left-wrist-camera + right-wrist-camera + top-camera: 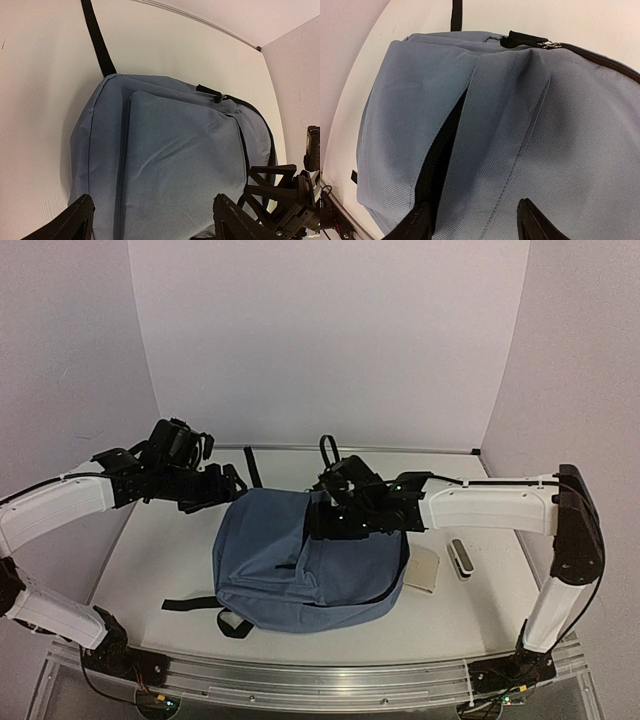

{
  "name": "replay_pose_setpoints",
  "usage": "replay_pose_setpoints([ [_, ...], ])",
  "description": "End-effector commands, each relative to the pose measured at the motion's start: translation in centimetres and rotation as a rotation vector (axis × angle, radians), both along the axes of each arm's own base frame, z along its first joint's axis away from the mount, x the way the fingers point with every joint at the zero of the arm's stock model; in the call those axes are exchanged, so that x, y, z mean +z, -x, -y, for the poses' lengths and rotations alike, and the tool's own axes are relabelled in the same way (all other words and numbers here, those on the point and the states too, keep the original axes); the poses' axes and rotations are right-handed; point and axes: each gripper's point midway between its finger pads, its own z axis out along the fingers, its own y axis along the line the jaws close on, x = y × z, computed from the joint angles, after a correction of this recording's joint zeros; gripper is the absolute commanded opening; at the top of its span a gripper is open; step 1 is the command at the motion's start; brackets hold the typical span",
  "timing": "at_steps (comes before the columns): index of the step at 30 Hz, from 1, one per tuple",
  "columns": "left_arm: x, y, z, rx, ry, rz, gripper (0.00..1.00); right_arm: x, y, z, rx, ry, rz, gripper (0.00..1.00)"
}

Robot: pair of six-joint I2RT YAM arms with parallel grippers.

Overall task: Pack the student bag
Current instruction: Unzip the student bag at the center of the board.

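The slate-blue student bag (300, 565) lies flat in the middle of the table, front panel up. My right gripper (318, 520) is low over its top end. In the right wrist view it (475, 220) is open and straddles a raised fold of the bag's front fabric (520, 130); its left finger (420, 222) is at the dark open zip slit (442, 150). My left gripper (225, 483) hovers over the bag's far left corner, open and empty. In the left wrist view it (152, 220) looks down on the bag (175, 160).
A black strap (250, 465) runs from the bag toward the back wall, and more straps (195, 603) trail at its near left. A flat beige item (423, 570) and a small grey-and-white object (459, 558) lie right of the bag. The closed main zip pull (547, 45) is at the top.
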Motion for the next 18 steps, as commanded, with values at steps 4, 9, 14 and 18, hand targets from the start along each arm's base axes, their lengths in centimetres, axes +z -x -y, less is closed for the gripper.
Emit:
replay_pose_setpoints([
  [4, 2.7, -0.2, 1.3, -0.020, -0.013, 0.070, 0.82, -0.3, -0.1, 0.9, -0.046, 0.022, 0.009, 0.49],
  [9, 3.5, 0.1, 2.4, -0.036, -0.025, 0.092, 0.82, -1.2, 0.0, 0.9, -0.045, 0.035, -0.006, 0.43],
  [14, 3.4, 0.7, 4.4, -0.072, -0.057, 0.096, 0.82, -2.7, -0.1, 0.3, -0.034, 0.052, -0.027, 0.39],
  [18, 3.3, 1.3, 5.8, -0.076, -0.074, 0.106, 0.82, -2.7, 0.0, 0.2, -0.033, 0.028, -0.024, 0.29],
])
